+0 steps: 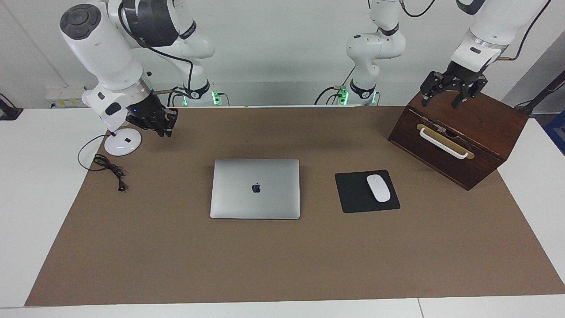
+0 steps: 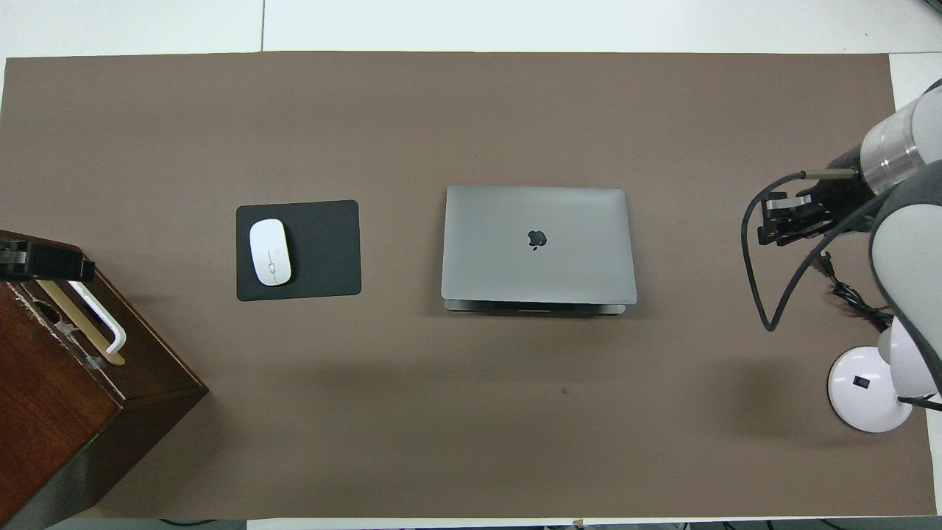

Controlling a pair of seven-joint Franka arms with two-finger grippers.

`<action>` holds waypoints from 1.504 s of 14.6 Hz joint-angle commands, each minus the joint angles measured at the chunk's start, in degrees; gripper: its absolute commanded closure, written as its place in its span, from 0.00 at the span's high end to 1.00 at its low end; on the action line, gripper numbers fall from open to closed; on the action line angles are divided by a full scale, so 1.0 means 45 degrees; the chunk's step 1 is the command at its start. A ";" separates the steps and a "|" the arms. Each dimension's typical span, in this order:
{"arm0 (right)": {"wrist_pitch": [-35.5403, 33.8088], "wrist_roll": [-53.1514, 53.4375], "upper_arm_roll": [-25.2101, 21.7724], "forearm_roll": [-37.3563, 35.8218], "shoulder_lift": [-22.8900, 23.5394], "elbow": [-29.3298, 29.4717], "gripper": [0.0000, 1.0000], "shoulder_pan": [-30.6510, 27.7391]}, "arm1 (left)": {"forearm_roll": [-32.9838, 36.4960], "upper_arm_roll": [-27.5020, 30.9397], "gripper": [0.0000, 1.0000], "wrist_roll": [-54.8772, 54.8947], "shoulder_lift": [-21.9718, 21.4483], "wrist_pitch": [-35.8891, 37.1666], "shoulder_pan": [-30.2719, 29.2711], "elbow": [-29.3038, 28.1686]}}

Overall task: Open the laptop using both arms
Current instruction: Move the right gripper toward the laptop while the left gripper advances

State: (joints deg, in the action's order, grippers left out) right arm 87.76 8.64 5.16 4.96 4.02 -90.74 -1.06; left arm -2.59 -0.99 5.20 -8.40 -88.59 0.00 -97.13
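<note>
The laptop (image 1: 255,189) is lying closed mid-desk. I am bringing the clenched right tool (image 1: 164,123) and released left tool (image 1: 446,96) toward it; approach the lid's front edge squarely

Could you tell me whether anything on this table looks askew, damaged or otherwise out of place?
Mostly tidy. The closed laptop lies square on the mat, and the white mouse sits on its pad. Only the wooden box sits turned at an angle, with a pale patch by its handle.
</note>
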 commanded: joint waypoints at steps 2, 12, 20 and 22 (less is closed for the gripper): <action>0.0574 0.1921 0.0354 0.0634 -0.0424 -0.0869 0.18 -0.0077 | 0.0244 -0.0074 0.00 -0.0237 0.0128 0.0115 -0.0039 0.0257; 0.2331 0.6413 0.0980 0.2916 -0.0579 -0.2273 0.69 -0.0077 | 0.0263 -0.0152 0.00 -0.0179 -0.0906 -0.2985 0.0233 -0.2434; 0.5863 0.9616 0.1800 0.4599 -0.1496 -0.5065 0.91 0.0040 | 0.0147 -0.0191 0.00 -0.0159 -0.3015 -0.7983 0.1696 -0.7550; 0.7152 1.0031 0.1977 0.5085 -0.1983 -0.6216 0.92 0.0313 | 0.0107 -0.0191 0.00 -0.0178 -0.3153 -0.9292 0.2418 -0.8586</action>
State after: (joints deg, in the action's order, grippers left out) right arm 114.42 51.59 13.16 24.99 -0.29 -111.53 -0.21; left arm -2.59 -2.46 4.92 -19.45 -124.21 7.65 -129.12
